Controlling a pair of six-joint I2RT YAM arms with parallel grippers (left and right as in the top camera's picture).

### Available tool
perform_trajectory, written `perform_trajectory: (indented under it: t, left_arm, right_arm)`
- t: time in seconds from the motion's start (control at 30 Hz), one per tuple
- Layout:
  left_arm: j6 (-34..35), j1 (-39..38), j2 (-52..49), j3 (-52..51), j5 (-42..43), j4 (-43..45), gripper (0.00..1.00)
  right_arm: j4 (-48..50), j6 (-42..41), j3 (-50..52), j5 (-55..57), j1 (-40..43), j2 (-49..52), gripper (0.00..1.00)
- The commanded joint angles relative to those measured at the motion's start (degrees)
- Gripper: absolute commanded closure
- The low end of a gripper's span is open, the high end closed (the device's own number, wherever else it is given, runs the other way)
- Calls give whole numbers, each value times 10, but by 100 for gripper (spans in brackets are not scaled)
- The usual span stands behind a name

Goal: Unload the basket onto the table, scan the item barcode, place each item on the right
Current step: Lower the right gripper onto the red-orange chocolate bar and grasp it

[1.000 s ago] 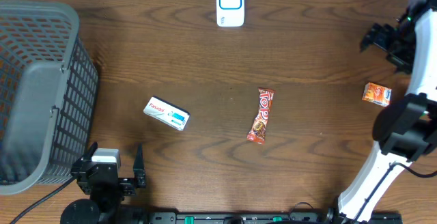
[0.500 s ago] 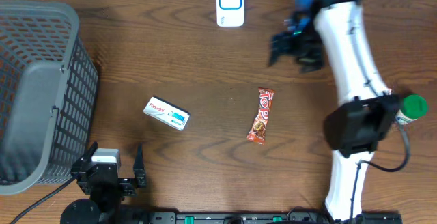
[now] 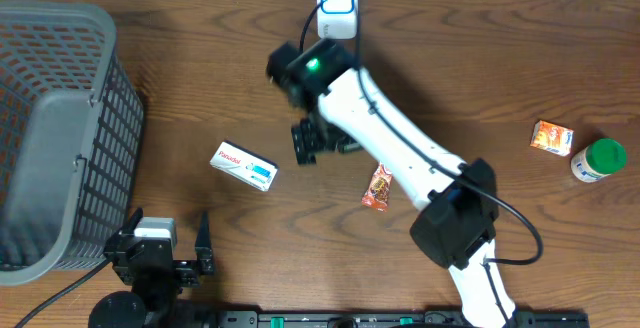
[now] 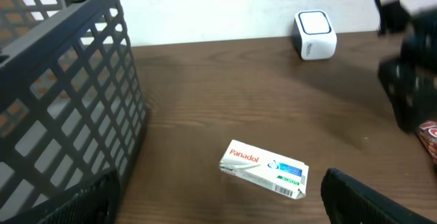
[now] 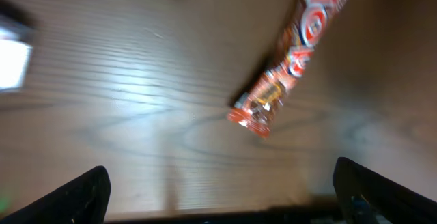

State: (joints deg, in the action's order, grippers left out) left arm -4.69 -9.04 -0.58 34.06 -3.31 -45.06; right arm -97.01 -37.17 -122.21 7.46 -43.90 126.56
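Currently the right arm extends diagonally across the middle of the wooden table [image 3: 200, 88], and the right gripper [image 3: 322, 143] hangs above bare wood between the Panadol box [image 3: 244, 166] and the candy bar [image 3: 379, 188]. Its jaws are spread wide with nothing between them; in the right wrist view the two fingers [image 5: 82, 195] sit at the lower corners of the frame, and the red candy bar lies flat on the wood ahead of them. Seen from overhead, the arm covers the upper part of the bar. The white barcode scanner [image 3: 338, 6] stands at the far edge of the table, well apart from both items. The left gripper [image 3: 170, 258] rests at the near edge beside the grey mesh basket [image 3: 60, 138], jaws also wide and empty, facing the Panadol box. A small orange box [image 3: 551, 137] and a green-capped bottle [image 3: 598, 160] sit close together at the right side.
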Motion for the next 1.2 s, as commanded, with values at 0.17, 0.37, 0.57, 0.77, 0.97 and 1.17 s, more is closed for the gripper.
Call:
perform_trajectory:
  t: [0.17,0.37,0.57,0.77,0.97,1.17]
  left_arm:
    - [1,2,3,-1,1,1,7]
    - [1,2,3,-1,1,0,7]
    - [1,2,3,-1,1,1,7]
    - [1,2,3,-1,1,1,7]
    - [1,2,3,-1,1,1,7]
    - [1,2,3,-1,1,1,7]
  right_arm:
    - [2,-175,146,71,-3,-8,10]
    - [43,-175,189,92,-12,-8,11]
    - [115,-175,232,92,-8,-8,12]
    - [163,-174,258,93,-7,-8,16]
    - [165,-174,264,116,-7,-8,18]
    - [170,-174,267,133,-7,-8,17]
